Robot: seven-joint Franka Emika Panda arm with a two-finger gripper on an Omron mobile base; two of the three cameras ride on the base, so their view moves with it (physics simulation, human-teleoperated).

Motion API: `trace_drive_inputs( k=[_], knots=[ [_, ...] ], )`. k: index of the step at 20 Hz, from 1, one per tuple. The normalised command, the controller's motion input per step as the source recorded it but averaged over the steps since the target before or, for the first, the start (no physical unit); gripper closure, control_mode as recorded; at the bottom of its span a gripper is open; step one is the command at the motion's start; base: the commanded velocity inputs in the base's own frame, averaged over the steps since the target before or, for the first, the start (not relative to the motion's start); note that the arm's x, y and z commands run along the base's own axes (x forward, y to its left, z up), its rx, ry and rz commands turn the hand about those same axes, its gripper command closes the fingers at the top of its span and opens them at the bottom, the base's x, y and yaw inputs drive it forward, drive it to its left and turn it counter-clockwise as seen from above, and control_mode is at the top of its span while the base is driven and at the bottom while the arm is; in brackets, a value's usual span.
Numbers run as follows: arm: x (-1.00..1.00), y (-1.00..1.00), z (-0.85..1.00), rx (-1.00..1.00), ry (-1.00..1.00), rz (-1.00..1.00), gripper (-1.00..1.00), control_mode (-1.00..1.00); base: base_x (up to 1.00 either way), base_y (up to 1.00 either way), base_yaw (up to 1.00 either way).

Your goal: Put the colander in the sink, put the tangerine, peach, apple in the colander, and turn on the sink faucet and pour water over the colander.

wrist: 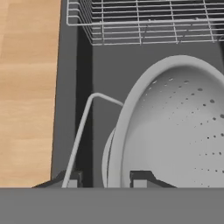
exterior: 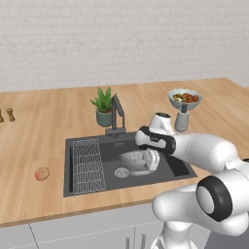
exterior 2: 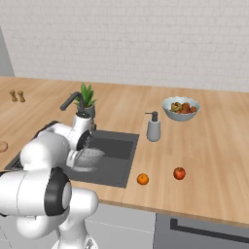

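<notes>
The whitish perforated colander [wrist: 175, 127] sits tilted inside the dark grey sink [exterior: 107, 146], over its floor near the steel drain [exterior: 121, 172]. My gripper [wrist: 107, 179] is open around the colander's rim, beside its wire handle [wrist: 81, 135]. From the bases, the colander [exterior: 135, 159] [exterior 2: 90, 158] sits just under my hand, with the gripper [exterior: 152, 159] reaching down into the basin. The peach [exterior: 42, 173] lies on the counter left of the sink. The tangerine [exterior 2: 142, 179] and the red apple [exterior 2: 179, 173] lie on the counter right of it. The dark faucet [exterior: 116, 114] stands behind the basin.
A wire rack [exterior: 87, 165] fills the sink's left side. A potted plant [exterior: 103, 107] stands by the faucet. A soap dispenser [exterior 2: 153, 127] and a bowl of mixed fruit [exterior 2: 180, 108] sit behind the sink's right. Two small shakers [exterior 2: 17, 96] stand far left.
</notes>
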Motion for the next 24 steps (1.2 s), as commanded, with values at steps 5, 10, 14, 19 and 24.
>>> trace_drive_inputs(
  k=[5,10,14,19,24],
  knots=[
    [0.10,0.06,-0.36,0.11,-0.15,0.21,1.00,-1.00,0.00,0.00,0.00],
    [0.10,0.13,-0.28,0.06,-0.07,0.21,1.00,-1.00,0.00,0.00,0.00],
    [0.05,0.36,-0.03,0.01,0.00,0.09,1.00,-1.00,0.00,0.00,0.00],
    [0.00,0.34,-0.28,0.00,0.00,0.07,1.00,-1.00,0.00,0.00,0.00],
    [0.01,0.15,-0.30,0.00,-0.04,0.06,1.00,-1.00,0.00,0.00,0.00]
  ],
)
